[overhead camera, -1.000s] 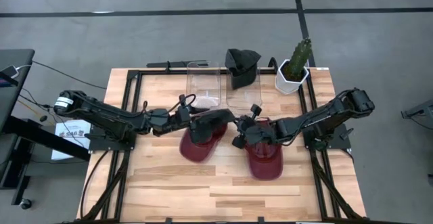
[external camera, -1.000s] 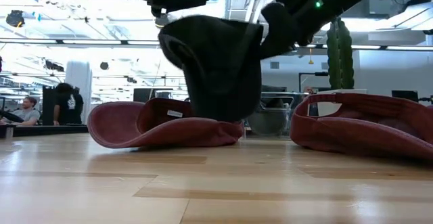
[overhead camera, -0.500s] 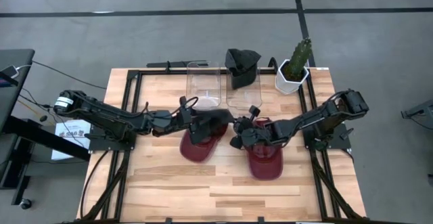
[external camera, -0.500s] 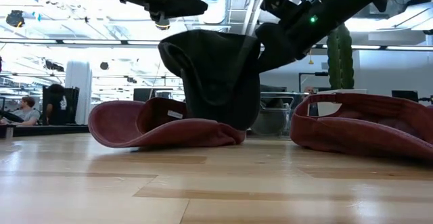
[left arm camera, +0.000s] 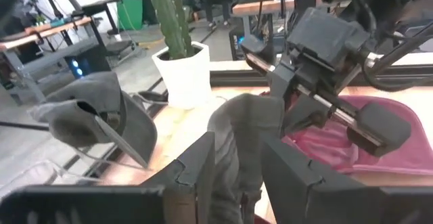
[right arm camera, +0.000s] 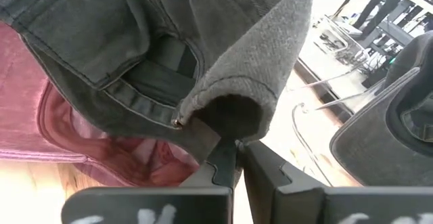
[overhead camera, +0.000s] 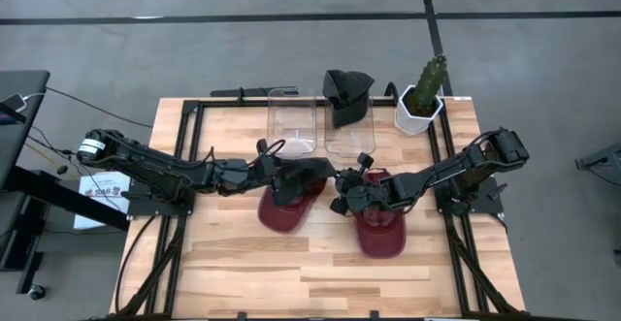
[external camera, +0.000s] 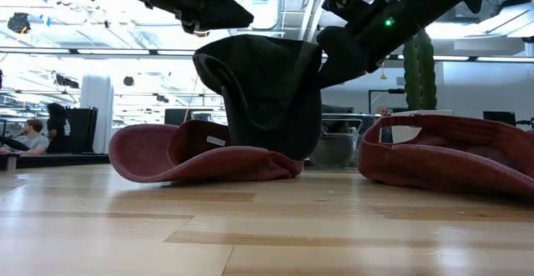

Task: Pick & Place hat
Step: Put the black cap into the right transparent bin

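Wooden table (overhead camera: 243, 263), right jaws clamping dark hat (external camera: 267, 92), above maroon hat (external camera: 200, 155)

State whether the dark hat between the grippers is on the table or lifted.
Lifted: the dark hat hangs above the red hat, held by right gripper.

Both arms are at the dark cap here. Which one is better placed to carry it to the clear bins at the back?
Probably the left. The left gripper is part open at the dark grey cap and sits nearer the left clear bin. The right gripper clamps only the cap's edge, reaching across over the right maroon cap.
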